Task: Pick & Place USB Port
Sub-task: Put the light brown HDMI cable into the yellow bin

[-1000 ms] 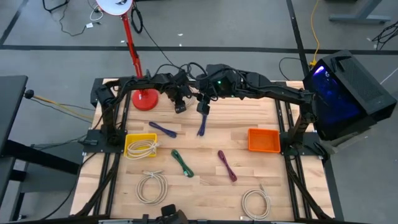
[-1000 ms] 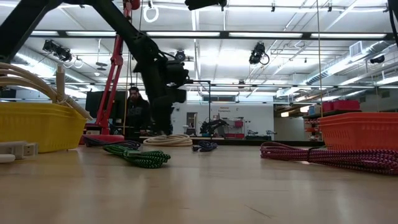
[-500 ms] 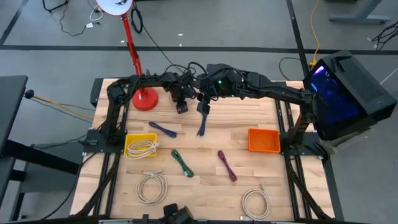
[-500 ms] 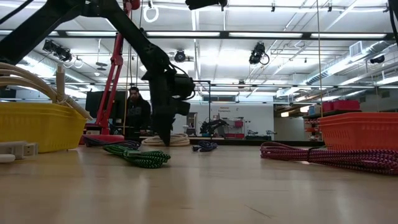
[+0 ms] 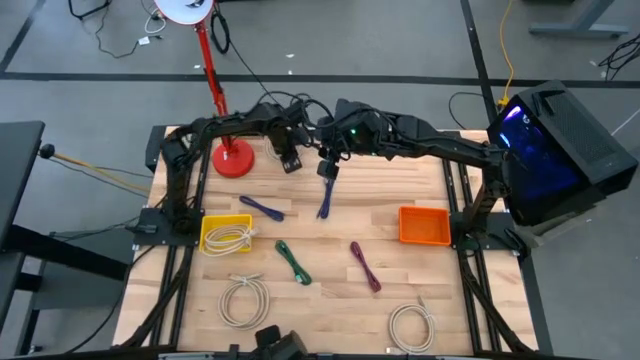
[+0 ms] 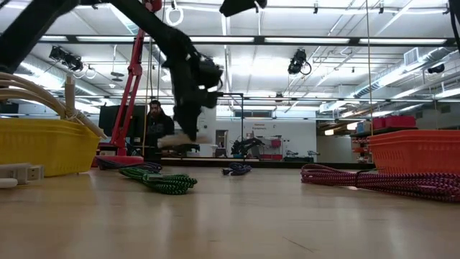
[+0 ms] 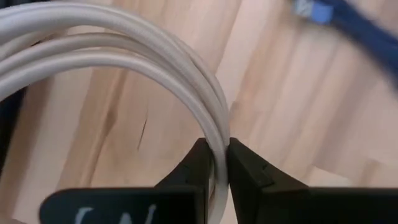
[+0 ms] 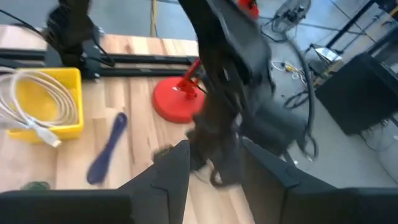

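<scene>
Gripping white cable [image 7: 186, 68], left gripper [image 7: 214, 163] (probably lifted).

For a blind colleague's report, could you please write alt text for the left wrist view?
The left pincer is shut on a coiled white cable, its two dark fingers pinching the strands above the light wooden table. A blue cable lies on the wood farther off.
</scene>
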{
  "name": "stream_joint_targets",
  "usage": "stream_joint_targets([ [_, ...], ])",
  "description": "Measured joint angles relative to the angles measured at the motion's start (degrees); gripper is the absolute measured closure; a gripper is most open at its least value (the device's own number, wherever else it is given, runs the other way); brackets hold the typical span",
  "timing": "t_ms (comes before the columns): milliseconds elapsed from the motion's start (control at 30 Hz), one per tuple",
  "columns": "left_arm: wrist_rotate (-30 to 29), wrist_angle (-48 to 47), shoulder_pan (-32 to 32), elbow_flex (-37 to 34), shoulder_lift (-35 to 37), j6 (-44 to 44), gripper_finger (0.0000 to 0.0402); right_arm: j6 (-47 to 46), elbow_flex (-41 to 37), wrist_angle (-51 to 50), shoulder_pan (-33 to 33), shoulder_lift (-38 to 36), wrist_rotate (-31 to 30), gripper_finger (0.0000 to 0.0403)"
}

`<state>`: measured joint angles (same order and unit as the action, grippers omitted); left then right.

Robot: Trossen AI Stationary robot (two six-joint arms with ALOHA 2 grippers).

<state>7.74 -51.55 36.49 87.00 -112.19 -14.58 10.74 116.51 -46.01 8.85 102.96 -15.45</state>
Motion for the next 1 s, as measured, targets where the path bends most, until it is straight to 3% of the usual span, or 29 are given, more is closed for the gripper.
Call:
stream_joint_targets([
  [467,1.4,-6.0,-0.2,0.0,27.3,12.6,0.0365,0.9,0.0,-2.2,9.2,0.0,-0.1,0.0262],
  [733,-1.6,-9.5,-6.2,-0.3,41.0,24.3,0.0365,1.8,0.0,-1.8,12.3,0.0,3.5,0.0262],
  [1000,-16.6,-21.0,-19.5,-0.3,47.5,42.9,0.0365,1.8,0.0,-1.4,13.2,0.0,3.6,0.0262],
])
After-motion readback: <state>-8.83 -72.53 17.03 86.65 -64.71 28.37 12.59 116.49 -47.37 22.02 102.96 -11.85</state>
